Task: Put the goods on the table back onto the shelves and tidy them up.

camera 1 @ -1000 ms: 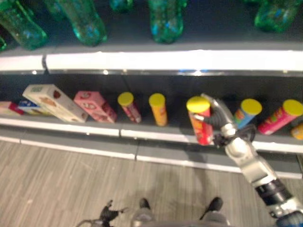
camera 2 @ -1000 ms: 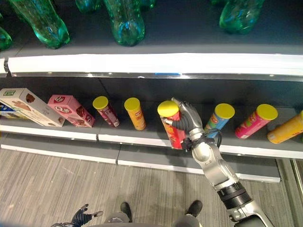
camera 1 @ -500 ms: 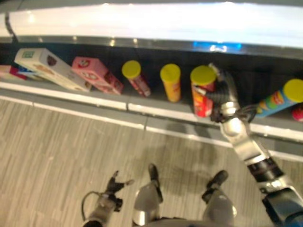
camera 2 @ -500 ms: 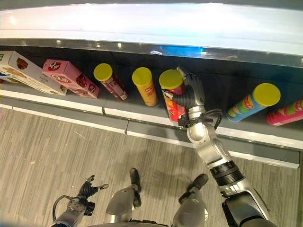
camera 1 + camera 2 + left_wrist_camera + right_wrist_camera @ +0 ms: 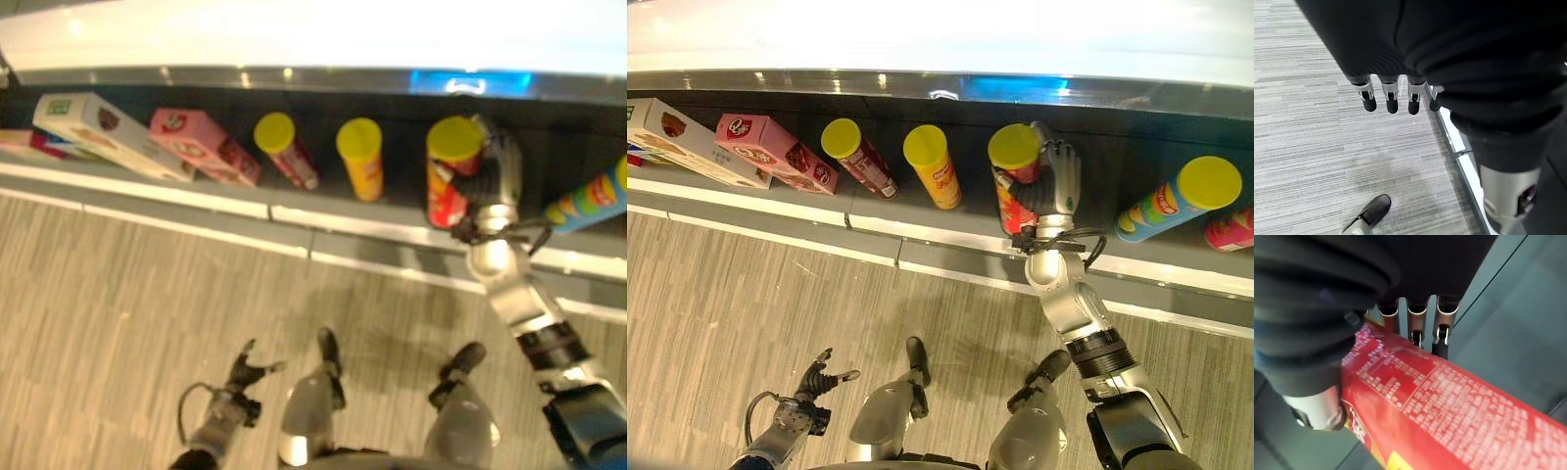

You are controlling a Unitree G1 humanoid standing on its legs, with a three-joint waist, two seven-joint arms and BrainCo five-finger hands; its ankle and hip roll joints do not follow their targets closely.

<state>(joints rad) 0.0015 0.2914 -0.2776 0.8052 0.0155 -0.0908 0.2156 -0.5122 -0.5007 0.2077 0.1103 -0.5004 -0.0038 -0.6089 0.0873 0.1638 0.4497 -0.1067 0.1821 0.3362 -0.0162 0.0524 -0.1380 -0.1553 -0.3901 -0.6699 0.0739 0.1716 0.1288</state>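
Now more upright than before, red chip can [image 5: 1016, 189] sits in right hand [image 5: 1055, 191], fingers curled round; light, stiff, slippery, best gripped mid-body

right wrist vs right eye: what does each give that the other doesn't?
Right wrist alone: close-up of the red can's printed side, with the fingers curled against it.
Right eye alone: the row on the shelf: dark red can, orange can, blue can, pink box, and the left hand hanging over the floor.
Both: the right hand on the red can.
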